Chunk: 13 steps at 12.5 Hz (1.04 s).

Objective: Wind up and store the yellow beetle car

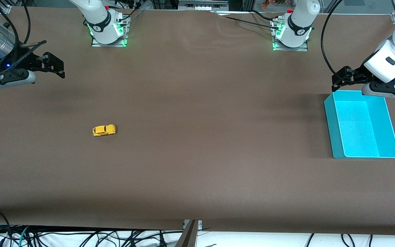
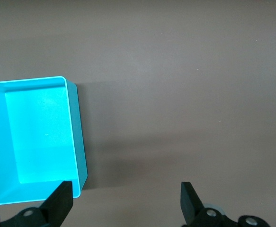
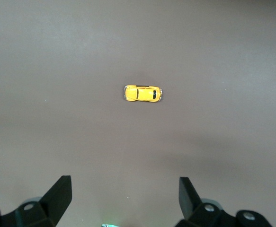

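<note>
Cyan bin (image 1: 334, 123), empty, on brown table (image 1: 197, 171) twd left arm's end.

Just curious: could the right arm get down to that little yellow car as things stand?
Probably yes. The yellow beetle car sits alone on bare table, and the right gripper hangs above with jaws open.

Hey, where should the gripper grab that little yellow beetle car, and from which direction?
Probably from straight above, fingers closing on the two long flanks of the yellow beetle car. It sits upright on its wheels, its body narrow across and rounded on top. The right gripper, open, has it in view.
</note>
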{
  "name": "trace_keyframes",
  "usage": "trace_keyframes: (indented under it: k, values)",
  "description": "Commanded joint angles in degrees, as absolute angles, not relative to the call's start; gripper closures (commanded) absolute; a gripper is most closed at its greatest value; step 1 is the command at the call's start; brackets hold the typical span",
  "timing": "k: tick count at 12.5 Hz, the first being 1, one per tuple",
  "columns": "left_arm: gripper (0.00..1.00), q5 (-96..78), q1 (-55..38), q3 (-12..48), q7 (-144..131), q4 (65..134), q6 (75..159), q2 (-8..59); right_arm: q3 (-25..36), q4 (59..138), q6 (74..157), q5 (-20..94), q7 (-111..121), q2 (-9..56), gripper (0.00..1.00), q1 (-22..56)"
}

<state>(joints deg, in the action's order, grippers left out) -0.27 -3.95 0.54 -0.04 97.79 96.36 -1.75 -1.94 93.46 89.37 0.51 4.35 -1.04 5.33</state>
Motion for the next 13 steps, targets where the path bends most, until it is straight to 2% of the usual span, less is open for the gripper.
trace_keyframes:
  k: [1, 13]
  values:
    - [0.0, -0.35, -3.52, 0.79, -0.61, 96.86, 95.27, -1.41, -2.11, 91.93, 87.98, 0.17, 3.26, -1.14, 0.0, 5.1]
    - [0.0, -0.44, -3.52, 0.7, -0.53, 96.86, 95.27, -1.41, -2.02, 92.11, 88.24, -0.26, 2.99, -0.88, 0.0, 5.1]
